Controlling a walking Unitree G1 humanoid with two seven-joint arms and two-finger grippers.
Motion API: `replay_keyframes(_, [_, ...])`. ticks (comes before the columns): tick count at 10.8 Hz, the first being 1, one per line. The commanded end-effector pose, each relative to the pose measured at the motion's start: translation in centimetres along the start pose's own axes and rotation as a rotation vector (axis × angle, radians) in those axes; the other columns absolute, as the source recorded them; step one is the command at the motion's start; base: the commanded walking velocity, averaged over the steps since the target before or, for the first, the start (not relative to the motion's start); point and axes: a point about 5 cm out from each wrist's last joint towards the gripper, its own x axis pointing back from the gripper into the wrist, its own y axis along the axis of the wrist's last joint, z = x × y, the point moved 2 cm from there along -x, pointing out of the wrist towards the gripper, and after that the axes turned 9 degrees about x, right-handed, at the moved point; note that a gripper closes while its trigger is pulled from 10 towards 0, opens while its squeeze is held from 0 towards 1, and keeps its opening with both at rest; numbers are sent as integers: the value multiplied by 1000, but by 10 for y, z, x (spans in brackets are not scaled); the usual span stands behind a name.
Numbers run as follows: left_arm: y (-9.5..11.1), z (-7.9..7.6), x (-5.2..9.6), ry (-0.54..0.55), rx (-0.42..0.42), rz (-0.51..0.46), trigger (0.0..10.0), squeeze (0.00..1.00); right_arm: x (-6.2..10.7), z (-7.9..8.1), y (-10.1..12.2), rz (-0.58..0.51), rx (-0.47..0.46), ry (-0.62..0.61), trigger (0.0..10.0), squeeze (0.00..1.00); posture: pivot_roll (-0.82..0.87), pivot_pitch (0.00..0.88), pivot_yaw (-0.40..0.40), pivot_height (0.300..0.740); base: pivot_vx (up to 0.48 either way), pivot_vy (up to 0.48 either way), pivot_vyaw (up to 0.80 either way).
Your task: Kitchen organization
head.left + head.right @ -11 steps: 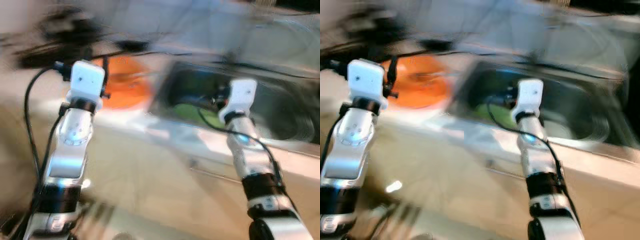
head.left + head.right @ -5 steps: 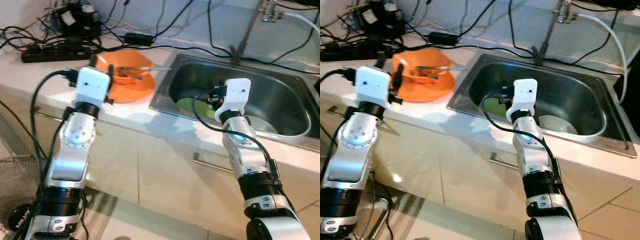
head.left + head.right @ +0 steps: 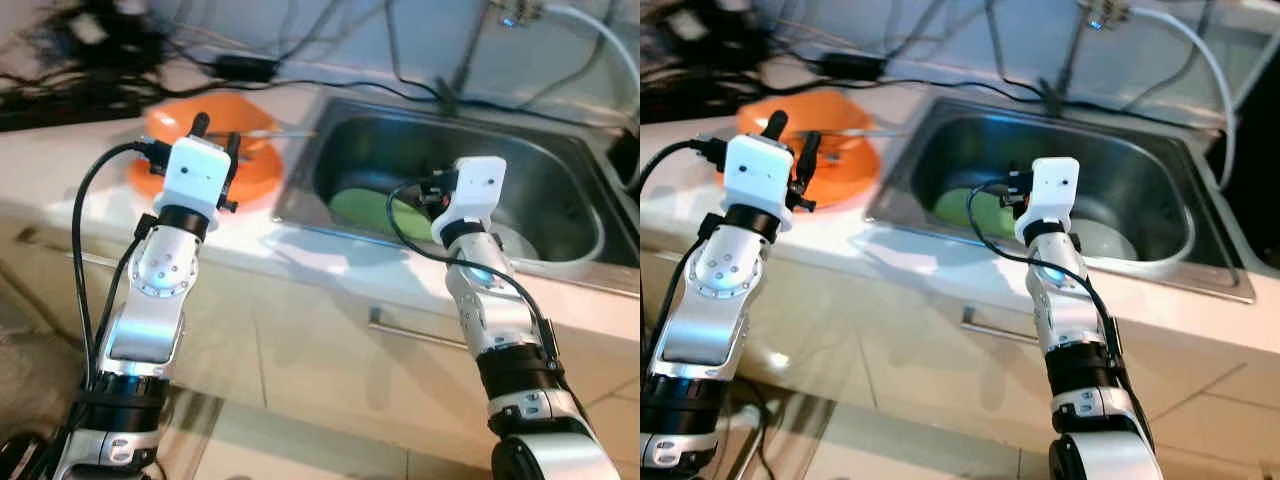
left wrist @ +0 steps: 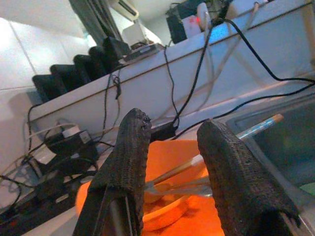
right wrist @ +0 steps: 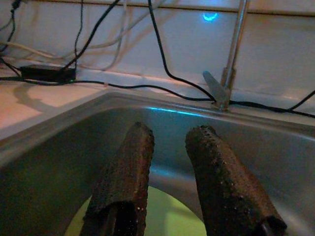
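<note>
White counter (image 3: 90,150), steel sink (image 3: 1160,190) right, cables along far wall
Orange plate (image 3: 255,170) left, glossy; green plate (image 3: 970,210) in basin; left gripper (image 4: 170,142) and right gripper (image 5: 167,147) both apart, empty

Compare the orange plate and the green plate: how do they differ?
Place: the orange plate sits on the countertop left of the sink; the green plate lies down in the basin.
Load: the orange plate carries an orange bowl with utensils in it; nothing can be seen on the green plate.
Gripper: the left gripper hovers open over the orange plate, the right gripper open above the green plate.
Shared: both lie flat.
</note>
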Motion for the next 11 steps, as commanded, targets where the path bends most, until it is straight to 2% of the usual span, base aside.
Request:
replay_keyframes(1, [1, -1, -2, -10, -21, 0, 10000, 0, 0, -1, 0, 4, -6, -6, 10000, 0, 264, 58, -49, 740, 244, 0, 0])
replay_keyframes(3, [5, 0, -2, -6, -13, -10, 10000, 0, -2, 0, -1, 14, -24, -6, 10000, 0, 267, 58, -51, 740, 274, 0, 0])
replay_keyframes(4, [6, 0, -2, -4, -12, -14, 10000, 0, -2, 0, -1, 17, -27, -2, 10000, 0, 268, 58, -52, 740, 274, 0, -800])
replay_keyframes(11, [9, 0, -3, 2, -9, -29, 10000, 0, -2, 0, 1, 2, -25, -3, 10000, 0, 263, 49, -49, 740, 295, 0, 0])
